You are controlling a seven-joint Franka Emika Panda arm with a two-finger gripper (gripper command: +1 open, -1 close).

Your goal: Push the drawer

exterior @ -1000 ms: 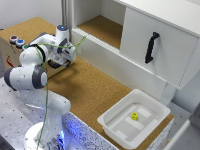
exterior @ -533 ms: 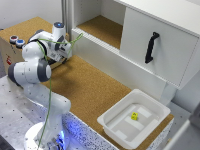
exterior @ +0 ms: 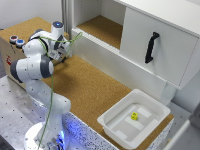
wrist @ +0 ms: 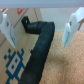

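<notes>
The wooden box (exterior: 10, 47) with red and blue buttons (exterior: 16, 41) on top stands at the exterior view's left. Its drawer is hidden behind my arm there. My gripper (exterior: 61, 51) is well above the cork, right beside the box. In the wrist view the gripper (wrist: 39, 27) is open and empty, with white fingers (wrist: 6, 27) wide apart. Below them is tan plywood (wrist: 15, 50) with a blue printed marker (wrist: 15, 62). I cannot tell whether that plywood is the drawer front.
A bent black handle is between the fingers. A white cabinet door with a black handle (exterior: 151, 47) and an open shelf (exterior: 102, 27) stand at the back. A white tray (exterior: 112, 122) with a small yellow object (exterior: 134, 116) sits at the cork table's (exterior: 90, 85) right end.
My arm has folded in and the gripper has moved toward the exterior view's left and back, closer to the wooden box.
</notes>
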